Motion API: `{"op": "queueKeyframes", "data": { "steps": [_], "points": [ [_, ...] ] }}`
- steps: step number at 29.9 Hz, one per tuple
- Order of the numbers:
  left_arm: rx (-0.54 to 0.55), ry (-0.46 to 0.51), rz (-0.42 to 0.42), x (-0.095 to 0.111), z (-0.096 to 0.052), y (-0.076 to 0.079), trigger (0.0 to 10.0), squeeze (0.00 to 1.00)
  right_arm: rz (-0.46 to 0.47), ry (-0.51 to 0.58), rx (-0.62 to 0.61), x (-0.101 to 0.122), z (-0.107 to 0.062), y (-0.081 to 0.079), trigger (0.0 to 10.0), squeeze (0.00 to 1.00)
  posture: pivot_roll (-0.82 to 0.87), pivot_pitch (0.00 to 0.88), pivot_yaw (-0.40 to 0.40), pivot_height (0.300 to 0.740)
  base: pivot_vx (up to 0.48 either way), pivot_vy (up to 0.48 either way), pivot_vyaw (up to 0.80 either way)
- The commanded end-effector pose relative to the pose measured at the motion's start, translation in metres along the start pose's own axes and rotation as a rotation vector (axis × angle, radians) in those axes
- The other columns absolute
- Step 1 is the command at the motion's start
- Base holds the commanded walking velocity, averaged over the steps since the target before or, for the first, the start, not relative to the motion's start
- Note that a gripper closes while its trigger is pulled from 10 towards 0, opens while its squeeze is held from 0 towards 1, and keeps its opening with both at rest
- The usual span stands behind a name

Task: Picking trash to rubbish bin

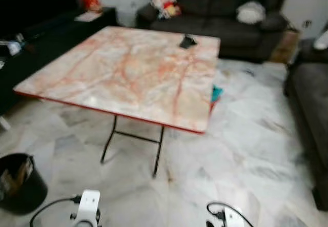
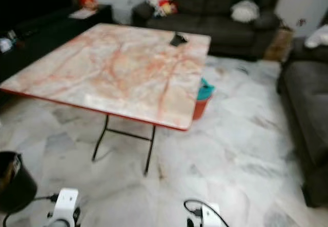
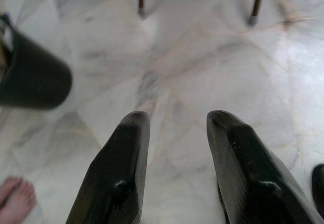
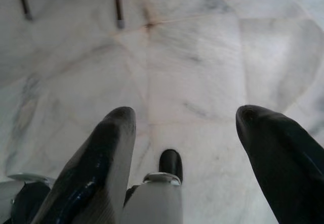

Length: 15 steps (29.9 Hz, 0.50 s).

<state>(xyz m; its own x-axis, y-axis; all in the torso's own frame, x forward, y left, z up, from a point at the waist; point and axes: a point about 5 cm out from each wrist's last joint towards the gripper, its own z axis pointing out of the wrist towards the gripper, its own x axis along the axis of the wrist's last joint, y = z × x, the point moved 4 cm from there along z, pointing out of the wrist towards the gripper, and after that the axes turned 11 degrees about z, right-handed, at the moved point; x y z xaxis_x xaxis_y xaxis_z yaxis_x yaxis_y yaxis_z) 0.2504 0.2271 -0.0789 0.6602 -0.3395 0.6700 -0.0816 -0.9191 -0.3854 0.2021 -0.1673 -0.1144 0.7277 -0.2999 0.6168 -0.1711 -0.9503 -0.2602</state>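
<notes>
A small dark object (image 1: 187, 41) lies near the far edge of the marble-patterned folding table (image 1: 128, 73). A black rubbish bin (image 1: 19, 182) with something inside stands on the floor at my lower left, and the bin (image 3: 30, 75) is also in the left wrist view. Both arms hang low in front of me, their white wrists (image 1: 88, 209) at the bottom of the picture. My left gripper (image 3: 174, 120) is open over bare marble floor, nothing between its fingers. My right gripper (image 4: 185, 115) is open wide above the floor, also empty.
A dark sofa (image 1: 220, 12) with a plush toy (image 1: 164, 1) stands behind the table, another sofa (image 1: 312, 99) at the right, a dark cabinet (image 1: 46, 37) at the left. A teal and orange bucket (image 2: 204, 98) sits by the table's right edge. A person's bare foot (image 3: 15, 198) is near the bin.
</notes>
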Motion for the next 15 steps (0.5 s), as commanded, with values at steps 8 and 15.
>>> {"op": "queueKeyframes", "data": {
  "steps": [8, 15],
  "points": [
    [0.000, -0.012, 0.004, -0.0050, -0.0011, -0.0012, 10.0, 0.00, 0.001, 0.001, -0.003, 0.0015, 0.0006, -0.0001, 10.0, 0.00, 0.11, 0.023, -0.019, 0.740, 0.000, 0.000, -0.77],
    [0.000, -0.013, 0.007, -0.0052, -0.0011, -0.0015, 10.0, 0.00, 0.002, 0.002, -0.003, 0.0017, 0.0007, -0.0006, 10.0, 0.00, 0.11, 0.023, -0.019, 0.740, 0.000, 0.000, -0.77]
  ]
}}
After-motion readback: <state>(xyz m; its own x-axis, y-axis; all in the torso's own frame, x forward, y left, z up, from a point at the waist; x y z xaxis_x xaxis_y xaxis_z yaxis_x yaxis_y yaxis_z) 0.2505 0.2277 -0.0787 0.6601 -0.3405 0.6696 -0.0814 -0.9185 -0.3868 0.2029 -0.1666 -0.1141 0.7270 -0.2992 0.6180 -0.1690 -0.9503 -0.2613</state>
